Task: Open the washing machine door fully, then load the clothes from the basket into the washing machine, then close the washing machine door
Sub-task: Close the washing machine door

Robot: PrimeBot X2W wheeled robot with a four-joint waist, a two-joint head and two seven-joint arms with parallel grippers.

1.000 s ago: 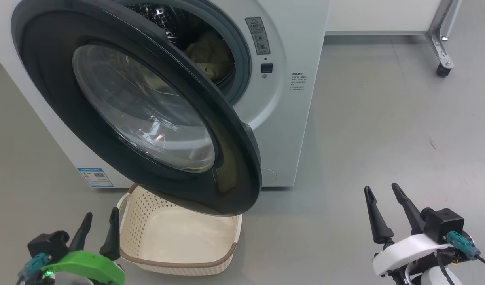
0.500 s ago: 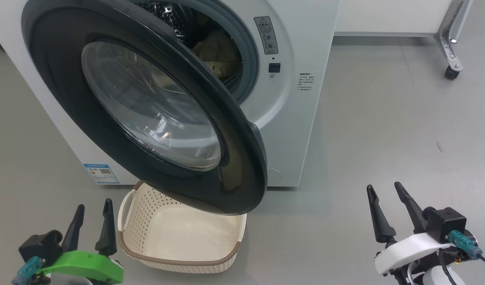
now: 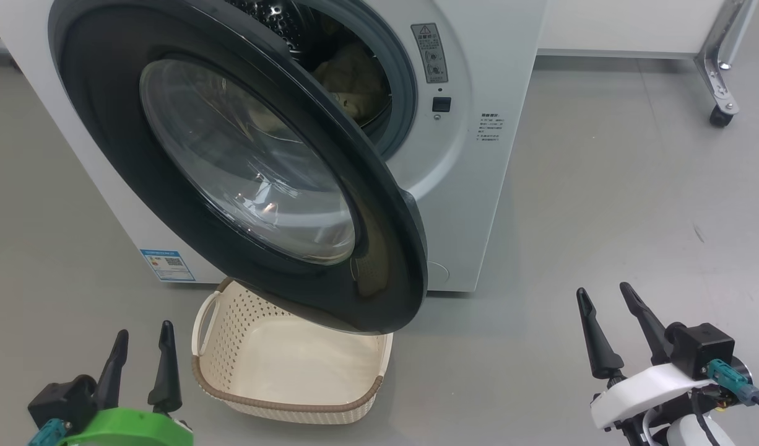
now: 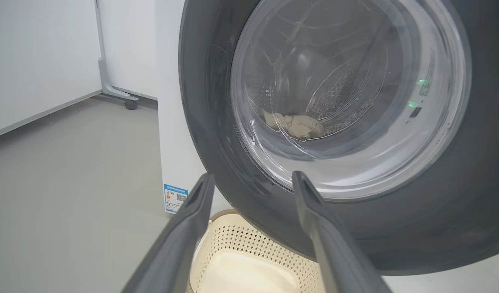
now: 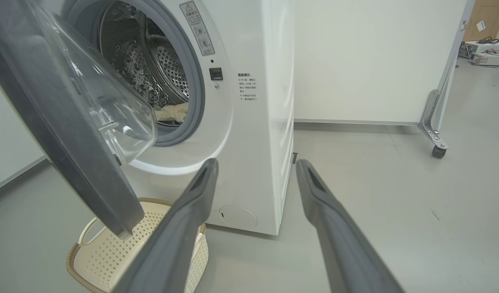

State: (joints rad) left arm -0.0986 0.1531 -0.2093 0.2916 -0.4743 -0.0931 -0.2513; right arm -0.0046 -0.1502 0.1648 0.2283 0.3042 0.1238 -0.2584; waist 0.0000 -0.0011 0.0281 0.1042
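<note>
In the head view the door covers the left of the drum and the far end of the basket; the washer is cut off at the top edge. The clothes are partly hidden behind the door rim. Print on the blue label, lower left, is too small to read. In the left wrist view the basket runs off the bottom edge.

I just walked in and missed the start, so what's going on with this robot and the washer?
The robot is loading laundry. The clothes lie in the washing machine and the basket on the floor looks empty. The washing machine door stands partly open over the basket. The left pincer and right pincer are open, empty, clear of the door, which is not yet closed.
</note>
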